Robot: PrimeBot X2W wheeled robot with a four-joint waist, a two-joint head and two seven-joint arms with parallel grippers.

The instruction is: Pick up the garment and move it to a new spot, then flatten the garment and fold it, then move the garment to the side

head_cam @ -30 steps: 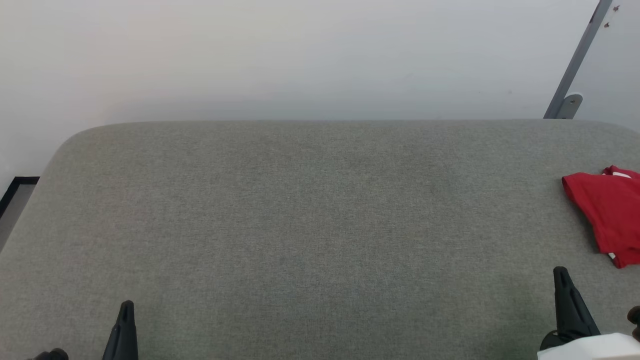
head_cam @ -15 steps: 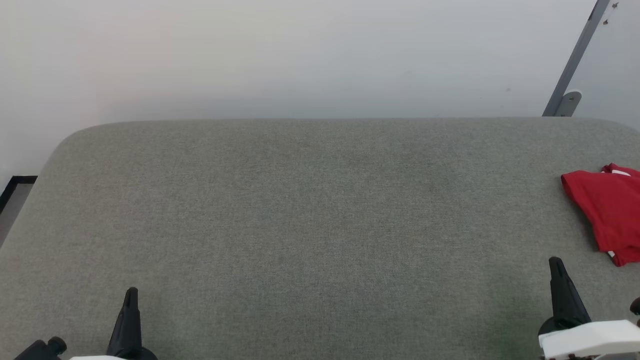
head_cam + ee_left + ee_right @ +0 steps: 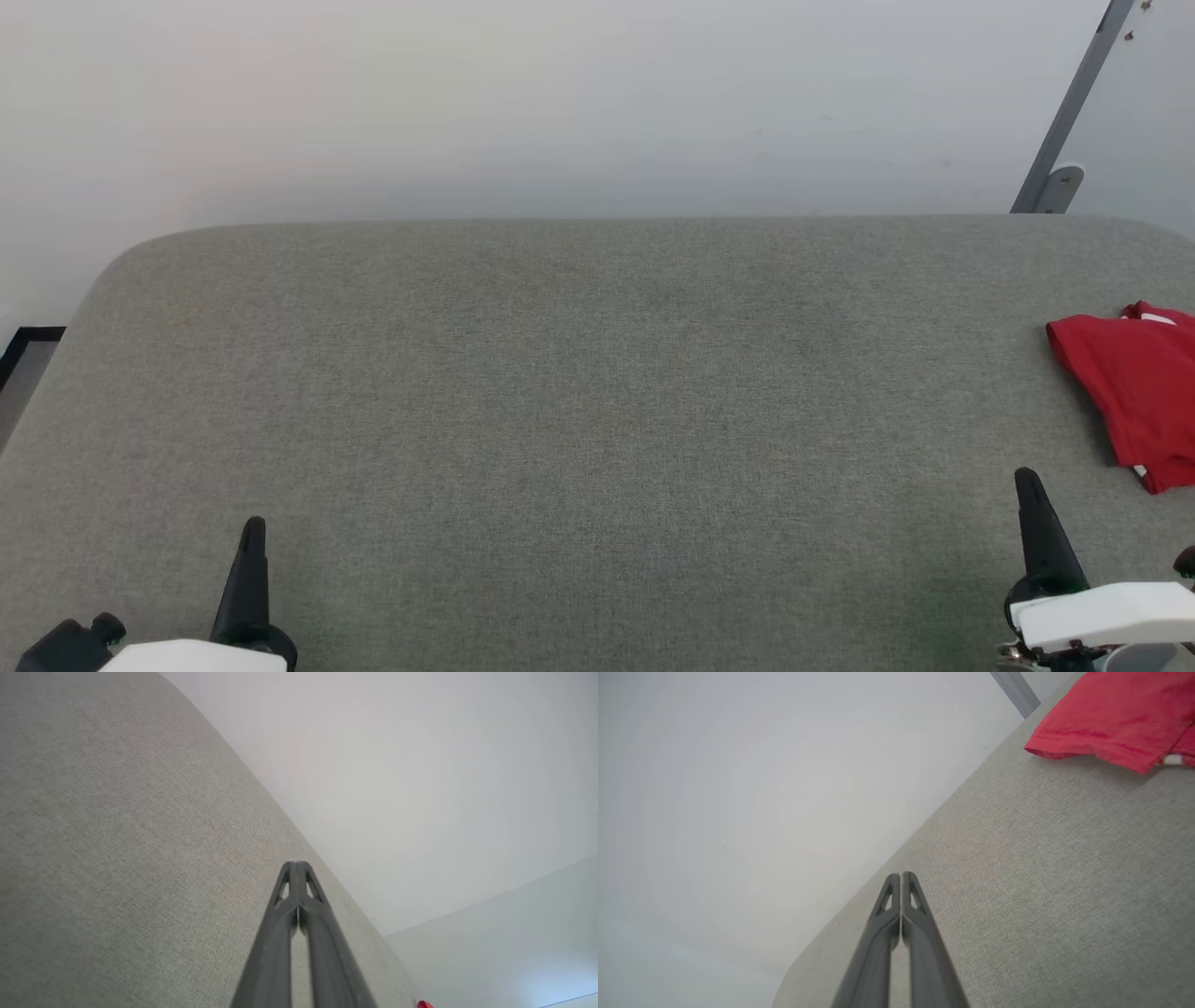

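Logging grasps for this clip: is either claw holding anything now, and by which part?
Nothing is held. The left claw and the right claw are both shut and empty; the garment lies untouched on the grey surface.

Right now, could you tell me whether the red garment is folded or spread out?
Folded: the garment lies as a compact, layered bundle on the grey surface.

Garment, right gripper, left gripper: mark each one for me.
garment [image 3: 1130, 383], head view, middle of the red fabric.
right gripper [image 3: 1026, 480], head view, at the shut tips.
left gripper [image 3: 295, 864], left wrist view, at the shut tips.
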